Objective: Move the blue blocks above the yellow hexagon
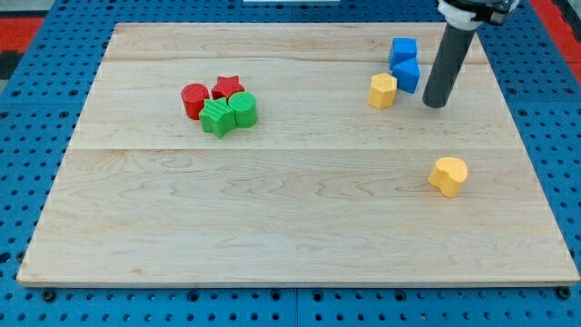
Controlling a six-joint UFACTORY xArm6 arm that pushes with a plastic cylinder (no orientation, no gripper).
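Two blue blocks sit at the view's upper right: a blue cube (404, 49) and, just below it and touching, a second blue block (408, 74). The yellow hexagon (383, 91) lies against the lower-left side of that second blue block. My tip (436, 104) rests on the board just to the right of the lower blue block, a small gap apart, and to the right of the hexagon. The dark rod rises from it toward the view's top right.
A yellow heart-shaped block (448, 175) lies lower right. A cluster at the upper left holds a red cylinder (194, 100), a red star (228, 88), a green star (216, 118) and a green cylinder (242, 109). The wooden board (290, 218) lies on a blue pegboard.
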